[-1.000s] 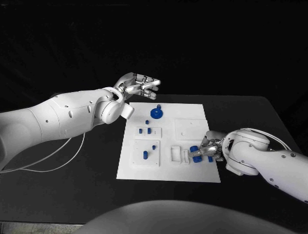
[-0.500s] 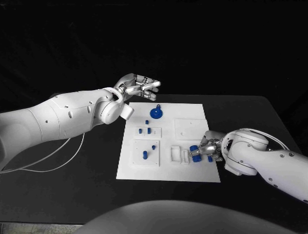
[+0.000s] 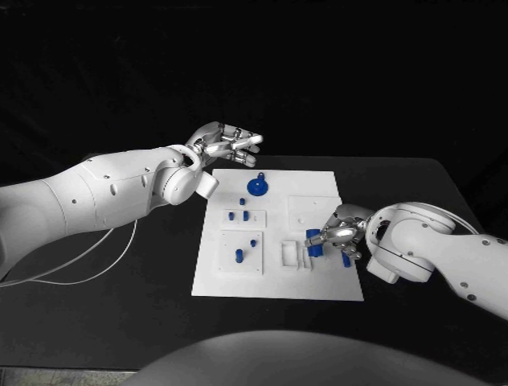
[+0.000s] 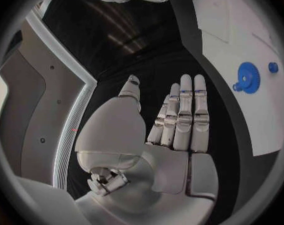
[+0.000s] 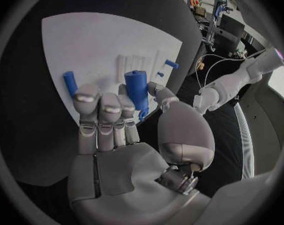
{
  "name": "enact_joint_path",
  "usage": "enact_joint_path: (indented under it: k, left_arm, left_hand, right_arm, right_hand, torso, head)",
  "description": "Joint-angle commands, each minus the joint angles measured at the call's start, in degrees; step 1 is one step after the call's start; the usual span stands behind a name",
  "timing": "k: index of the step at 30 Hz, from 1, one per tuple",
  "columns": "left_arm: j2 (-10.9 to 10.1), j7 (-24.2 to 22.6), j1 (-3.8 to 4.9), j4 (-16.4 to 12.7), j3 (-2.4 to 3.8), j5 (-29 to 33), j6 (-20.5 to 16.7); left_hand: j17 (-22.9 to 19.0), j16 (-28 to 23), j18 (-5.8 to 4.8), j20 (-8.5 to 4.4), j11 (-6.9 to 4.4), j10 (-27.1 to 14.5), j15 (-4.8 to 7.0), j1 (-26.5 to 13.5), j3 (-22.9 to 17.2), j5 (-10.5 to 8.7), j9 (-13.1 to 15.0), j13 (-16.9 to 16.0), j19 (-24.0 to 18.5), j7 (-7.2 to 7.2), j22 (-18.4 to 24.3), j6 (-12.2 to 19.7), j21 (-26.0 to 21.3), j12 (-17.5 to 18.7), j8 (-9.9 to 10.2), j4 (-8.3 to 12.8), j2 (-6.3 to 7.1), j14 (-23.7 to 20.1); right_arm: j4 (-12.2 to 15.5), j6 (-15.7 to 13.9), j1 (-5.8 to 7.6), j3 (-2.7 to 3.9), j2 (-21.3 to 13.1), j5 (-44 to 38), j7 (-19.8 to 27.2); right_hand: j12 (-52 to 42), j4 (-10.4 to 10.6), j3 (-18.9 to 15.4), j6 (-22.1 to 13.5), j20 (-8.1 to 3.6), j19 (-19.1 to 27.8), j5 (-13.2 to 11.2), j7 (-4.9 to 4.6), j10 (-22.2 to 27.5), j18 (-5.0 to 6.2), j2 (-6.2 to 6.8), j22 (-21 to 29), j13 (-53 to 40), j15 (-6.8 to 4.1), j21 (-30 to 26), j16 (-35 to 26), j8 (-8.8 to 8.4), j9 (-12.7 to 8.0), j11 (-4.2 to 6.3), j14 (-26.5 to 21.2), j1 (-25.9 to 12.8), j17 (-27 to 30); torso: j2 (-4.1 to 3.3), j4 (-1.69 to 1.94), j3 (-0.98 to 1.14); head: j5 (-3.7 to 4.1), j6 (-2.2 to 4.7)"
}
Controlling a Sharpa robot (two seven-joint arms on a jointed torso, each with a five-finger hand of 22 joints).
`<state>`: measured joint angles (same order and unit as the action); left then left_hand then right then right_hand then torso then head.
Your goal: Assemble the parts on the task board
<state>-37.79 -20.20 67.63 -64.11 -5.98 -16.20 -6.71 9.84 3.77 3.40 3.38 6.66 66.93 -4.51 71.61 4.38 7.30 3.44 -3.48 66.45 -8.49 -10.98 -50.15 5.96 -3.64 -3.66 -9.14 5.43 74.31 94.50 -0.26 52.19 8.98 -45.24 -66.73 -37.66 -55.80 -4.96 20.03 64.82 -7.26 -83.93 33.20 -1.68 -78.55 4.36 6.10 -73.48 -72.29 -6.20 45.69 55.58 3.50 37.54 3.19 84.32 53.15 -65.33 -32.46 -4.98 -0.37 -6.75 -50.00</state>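
Note:
The white task board [image 3: 277, 285] lies mid-table. My right hand [image 3: 337, 232] hovers over its near right part and pinches a blue cylinder [image 3: 314, 242] between thumb and fingers; the right wrist view shows that cylinder [image 5: 136, 89] upright in the right hand [image 5: 113, 115]. A second blue peg [image 5: 69, 83] lies on the board [image 5: 98, 37] beside the fingers. A blue gear [image 3: 258, 187] sits at the board's far end, also in the left wrist view as the gear [image 4: 247, 77]. My left hand [image 3: 227, 143] is raised beyond the far left corner, and that hand [image 4: 173, 120] holds nothing, fingers straight.
Small blue parts [image 3: 243, 215] stand in white blocks on the board's left half, with more [image 3: 240, 256] nearer me. A slotted white block [image 3: 291, 254] stands just left of my right hand. A white cable [image 3: 86, 261] runs across the black table at the left.
My right hand has turned and risen slightly toward the board's middle, carrying the blue cylinder with it. The left arm has not moved.

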Motion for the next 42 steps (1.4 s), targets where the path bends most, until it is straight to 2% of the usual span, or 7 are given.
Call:
enact_joint_path:
  k: [1,7,21,25,31,37,42]
  left_arm:
    - [0.1,-0.1,-0.03,-0.15,0.01,0.3,1.92]
    - [0.15,0.05,-0.03,-0.12,-0.03,0.38,2.25]
    - [0.17,0.46,-0.02,-0.19,-0.1,0.41,3.25]
    - [0.14,0.5,-0.02,-0.25,-0.11,0.41,3.74]
    - [0.09,0.28,-0.02,-0.37,-0.11,0.41,4.55]
    - [0.07,0.15,-0.02,-0.4,-0.11,0.41,4.82]
    - [0.05,0.18,-0.02,-0.42,-0.12,0.41,4.98]
  left_hand:
    - [0.07,-0.07,0.06,0.29,-0.07,-0.36,-0.05,-0.28,-0.01,0.04,-0.05,-0.1,-0.25,0.11,0.1,-0.14,0.31,0.18,0.08,0.2,-0.29,-0.56]
    - [0.07,-0.07,0.06,0.3,-0.06,-0.37,-0.06,-0.28,-0.01,0.04,-0.04,-0.1,-0.25,0.11,0.11,-0.14,0.31,0.18,0.07,0.21,-0.3,-0.57]
    - [0.08,-0.06,0.08,0.34,-0.01,-0.56,-0.09,-0.34,-0.01,0.02,-0.05,-0.1,-0.34,0.08,0.38,-0.14,0.42,0.18,0.08,0.23,-0.24,-0.67]
    - [0.08,-0.06,0.09,0.35,0.02,-0.66,-0.11,-0.34,-0.05,0.03,-0.04,-0.1,-0.35,0.05,0.44,-0.19,0.45,0.18,0.07,0.19,-0.3,-0.71]
    - [0.09,-0.06,0.13,0.38,0.07,-0.83,-0.13,-0.35,-0.03,0.01,-0.05,-0.1,-0.36,0.0,0.57,-0.09,0.51,0.17,0.08,0.28,-0.63,-0.75]
    - [0.11,-0.05,0.15,0.39,0.07,-0.82,-0.13,-0.4,0.11,0.0,-0.05,-0.1,-0.34,-0.03,0.67,-0.02,0.57,0.18,0.08,0.57,-0.87,-0.71]
    - [0.12,-0.05,0.16,0.39,0.07,-0.81,-0.13,-0.41,0.17,-0.01,-0.05,-0.1,-0.33,-0.04,0.71,0.01,0.59,0.18,0.08,0.68,-0.96,-0.7]
  right_arm:
    - [0.4,0.51,0.2,-0.02,0.24,3.89,0.08]
    - [-0.33,2.1,0.39,-0.14,1.63,4.31,0.02]
    - [-3.41,4.63,0.54,-2.75,5.12,4.3,-0.37]
    - [-3.85,4.67,0.56,-3.23,5.62,3.76,-0.42]
    - [-4.27,3.79,0.58,-3.5,6.21,3.01,-0.4]
    - [-4.76,3.18,0.59,-3.56,6.71,2.38,-0.38]
    - [-5.06,2.33,0.6,-3.57,7.09,2.11,-0.29]
  right_hand:
    - [0.27,-3.23,2.65,0.22,-0.3,-3.22,-0.41,0.17,-0.19,-0.01,-1.58,-0.13,0.1,-0.13,0.26,0.02,0.17,-0.1,0.08,-0.37,0.78,0.1]
    - [0.55,-3.08,1.71,0.27,-0.27,-3.18,-0.95,0.19,-0.12,-0.02,-1.87,-0.17,0.33,-0.1,0.01,0.03,0.17,-0.4,0.06,-0.39,1.02,0.02]
    - [0.98,-2.49,-1.9,0.52,-0.25,-3.2,-2.03,0.27,-0.03,-0.05,-2.89,-0.44,0.92,-0.07,-0.46,-0.12,0.19,-1.08,0.03,-0.36,1.04,-0.25]
    - [1.07,-2.34,-2.22,0.55,-0.24,-3.2,-2.63,0.28,-0.01,-0.05,-2.98,-0.44,1.0,-0.07,-0.54,-0.22,0.17,-1.14,0.03,-0.37,0.95,-0.22]
    - [1.21,-1.44,-3.19,0.83,-0.24,-3.22,-6.19,0.37,-0.03,-0.05,-3.15,-0.45,1.2,-0.07,-0.6,-0.51,0.17,-1.17,0.03,-0.36,0.8,-0.1]
    - [1.24,0.49,-4.65,0.86,-0.17,-3.23,-14.19,0.26,-0.07,-0.02,-3.36,-0.49,1.34,0.03,-0.61,-0.64,0.17,-1.21,-0.1,-0.35,0.62,-0.08]
    - [1.12,2.98,-5.28,0.94,-0.11,-3.25,-18.3,0.21,-0.12,0.04,-3.38,-0.52,1.4,0.08,-0.62,-0.67,0.18,-1.11,-0.16,-0.32,0.65,-0.13]
  torso:
    - [-0.03,0.09,-0.03]
    - [-0.01,0.15,-0.04]
    - [-0.06,0.17,0.0]
    - [-0.07,0.18,0.01]
    - [-0.06,0.17,0.02]
    - [-0.07,0.17,0.03]
    - [-0.09,0.2,0.05]
  head:
    - [-0.05,0.0]
    - [-0.15,0.0]
    - [-0.64,0.0]
    - [-0.8,0.0]
    - [-0.9,0.0]
    - [-1.05,0.0]
    - [-1.16,0.0]
